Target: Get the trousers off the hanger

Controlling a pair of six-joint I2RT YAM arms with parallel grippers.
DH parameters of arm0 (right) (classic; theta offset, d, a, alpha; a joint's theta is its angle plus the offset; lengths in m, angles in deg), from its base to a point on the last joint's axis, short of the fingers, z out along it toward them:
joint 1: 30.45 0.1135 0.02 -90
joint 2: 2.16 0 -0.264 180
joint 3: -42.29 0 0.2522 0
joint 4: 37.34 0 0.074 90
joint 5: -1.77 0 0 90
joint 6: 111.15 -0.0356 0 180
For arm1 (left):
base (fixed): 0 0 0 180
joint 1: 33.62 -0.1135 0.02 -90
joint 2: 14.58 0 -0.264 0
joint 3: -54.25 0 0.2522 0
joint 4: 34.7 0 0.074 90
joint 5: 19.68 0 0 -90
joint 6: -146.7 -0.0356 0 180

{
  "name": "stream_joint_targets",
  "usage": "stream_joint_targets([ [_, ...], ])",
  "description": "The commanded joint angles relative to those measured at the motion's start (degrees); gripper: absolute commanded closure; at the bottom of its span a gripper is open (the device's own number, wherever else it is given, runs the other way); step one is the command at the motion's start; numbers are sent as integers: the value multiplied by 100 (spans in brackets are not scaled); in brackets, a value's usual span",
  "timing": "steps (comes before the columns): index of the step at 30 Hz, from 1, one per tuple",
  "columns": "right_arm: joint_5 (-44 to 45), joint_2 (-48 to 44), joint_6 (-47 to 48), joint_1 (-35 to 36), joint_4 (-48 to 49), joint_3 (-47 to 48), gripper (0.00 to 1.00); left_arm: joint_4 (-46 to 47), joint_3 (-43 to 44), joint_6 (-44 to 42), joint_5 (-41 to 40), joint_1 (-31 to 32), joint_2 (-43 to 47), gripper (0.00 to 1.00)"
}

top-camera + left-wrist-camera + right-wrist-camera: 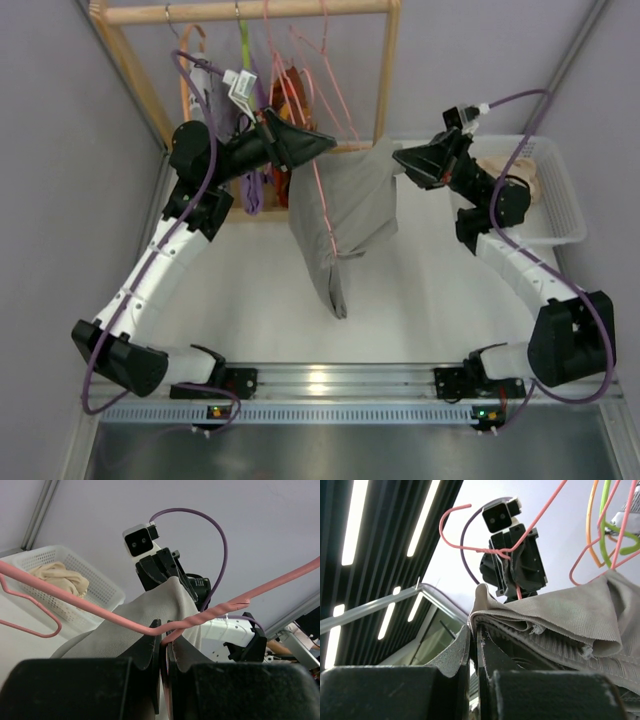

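1. Left pincer (162,641) is pressed together on the twisted neck of the thin pink wire hanger (210,614).
2. Right pincer (474,630) is pinching a folded edge of the grey woven trousers (345,210).
3. The trousers are draped over the hanger, between the two pincers and trailing below them.
4. Behind the left pincer, a white labelled camera sits on the gripper. Its print is too small to read.
5. Behind the right pincer sits a white perforated plastic basket (565,225) holding beige cloth (525,180).

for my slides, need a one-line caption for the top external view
Left gripper shut on the pink wire hanger, right gripper shut on the grey trousers draped over it.
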Motion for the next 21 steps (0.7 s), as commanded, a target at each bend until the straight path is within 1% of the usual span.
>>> stream_joint_targets([
  [1, 181, -75, -43, -206, 2037, 331, 100, 346, 166, -37, -57, -34, 244, 100],
  [4, 260, -22, -140, -408, 2082, 620, 100, 197, -9, -177, -118, -34, 288, 100],
  [7, 374, -22, -263, -698, 2073, 945, 100, 171, -290, -143, -145, -34, 359, 100],
  [13, 568, -22, -482, -1471, 2055, 1508, 100, 170, -545, -125, -171, -26, 420, 100],
  [14, 620, -22, -509, -1828, 2064, 1605, 100, 170, -633, -125, -171, -34, 429, 100],
  [16, 708, -13, -632, -2103, 2064, 1929, 100, 144, -721, -107, -189, -26, 464, 100],
  [17, 787, 22, -667, -2392, 2064, 2044, 100, 109, -835, -90, -180, -26, 473, 100],
  [19, 988, 31, -737, -2683, 2038, 2335, 100, 118, -923, -90, -180, -26, 508, 100],
  [20, 1051, 74, -746, -2980, 2020, 2423, 100, 92, -984, -90, -180, -26, 508, 100],
  [21, 1121, 101, -764, -3123, 2003, 2598, 100, 91, -1020, -81, -180, -26, 508, 100],
])
